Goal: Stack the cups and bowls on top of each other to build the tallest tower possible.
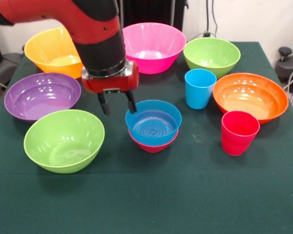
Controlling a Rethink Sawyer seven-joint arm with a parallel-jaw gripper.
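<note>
While the claw (pixel 117 103) gapes, the tower (pixel 153 126) sits just beside it.

Blue bowl (pixel 154 122) sits in a red one (pixel 153 146) (ridged rings inside the blue), dark green tablecloth (pixel 185 195) underneath, red-pink cup (pixel 239 132) nearby

Bright, even light, seemingly from above. Soft white glare streaks the pink bowl (pixel 153 47) and purple bowl (pixel 41 95); faint shadows lie under bowls on the table (pixel 185 195). Slightly soft focus throughout.
</note>
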